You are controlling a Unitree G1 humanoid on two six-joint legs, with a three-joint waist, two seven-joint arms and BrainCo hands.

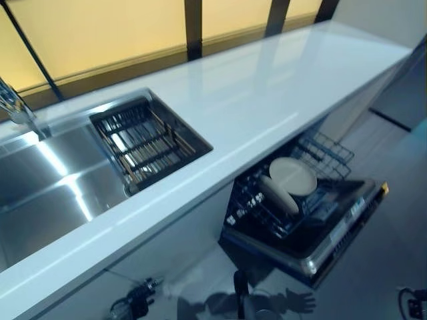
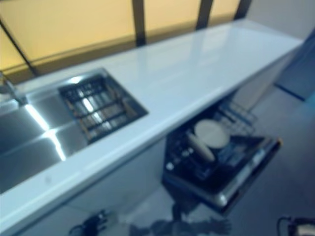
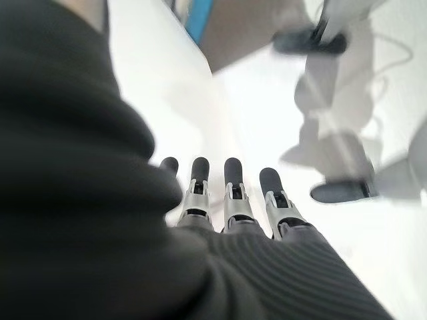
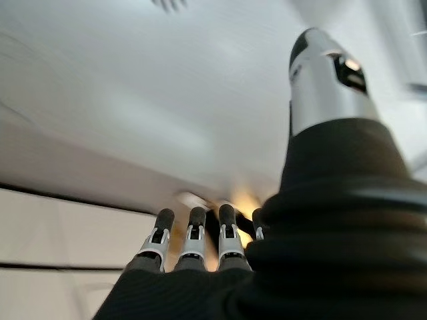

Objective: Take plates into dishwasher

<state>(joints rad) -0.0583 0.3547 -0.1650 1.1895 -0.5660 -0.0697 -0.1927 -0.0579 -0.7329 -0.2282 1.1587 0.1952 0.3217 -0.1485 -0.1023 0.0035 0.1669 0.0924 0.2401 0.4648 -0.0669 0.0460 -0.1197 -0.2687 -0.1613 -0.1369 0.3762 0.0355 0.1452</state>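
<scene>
- A white counter (image 1: 267, 93) runs under the window, its top bare.
- A steel sink (image 1: 47, 193) is set into it, with a dark rack (image 1: 143, 143) at its right end.
- A tap (image 1: 17, 110) stands behind the sink.

Left hand (image 3: 230, 200) fingers straight, empty, right hand (image 4: 200, 250) likewise

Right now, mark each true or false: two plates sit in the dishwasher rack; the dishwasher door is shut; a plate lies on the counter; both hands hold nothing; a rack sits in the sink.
1. Two plates sit in the dishwasher rack: true.
2. The dishwasher door is shut: false, it hangs open.
3. A plate lies on the counter: false, no plate shows there.
4. Both hands hold nothing: true; left hand and right hand are empty, fingers straight.
5. A rack sits in the sink: true.
</scene>
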